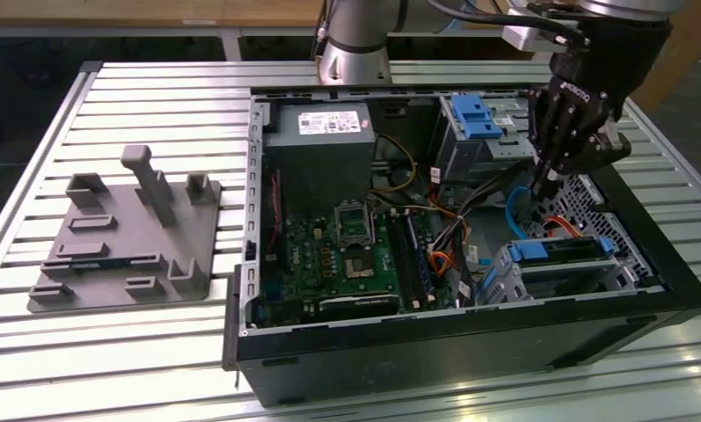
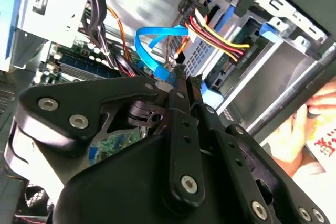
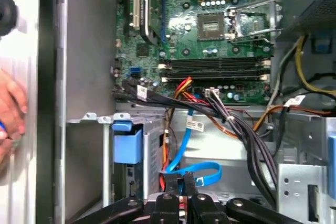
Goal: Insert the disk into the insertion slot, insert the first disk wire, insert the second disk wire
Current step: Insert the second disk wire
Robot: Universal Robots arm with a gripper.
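The disk (image 1: 561, 252), in its blue carrier, sits inside the silver insertion slot (image 1: 567, 280) at the near right corner of the open computer case. The carrier's blue end (image 3: 127, 145) faces the arm in the first wrist view. My gripper (image 1: 550, 186) hangs just behind the slot, its black fingers (image 2: 181, 90) pressed together on the end of a blue flat disk wire (image 2: 152, 43), which loops beside them (image 3: 202, 171). A red, yellow and black wire bundle (image 2: 220, 38) runs to the back of the disk.
The case (image 1: 444, 338) lies open on a slatted metal table (image 1: 150, 97), with the motherboard (image 1: 344, 255) and a taller blue-latched bay (image 1: 477, 119) inside. A grey fixture plate (image 1: 127, 237) sits on the exterior view's left. A person's hand (image 3: 10, 111) rests outside the case wall.
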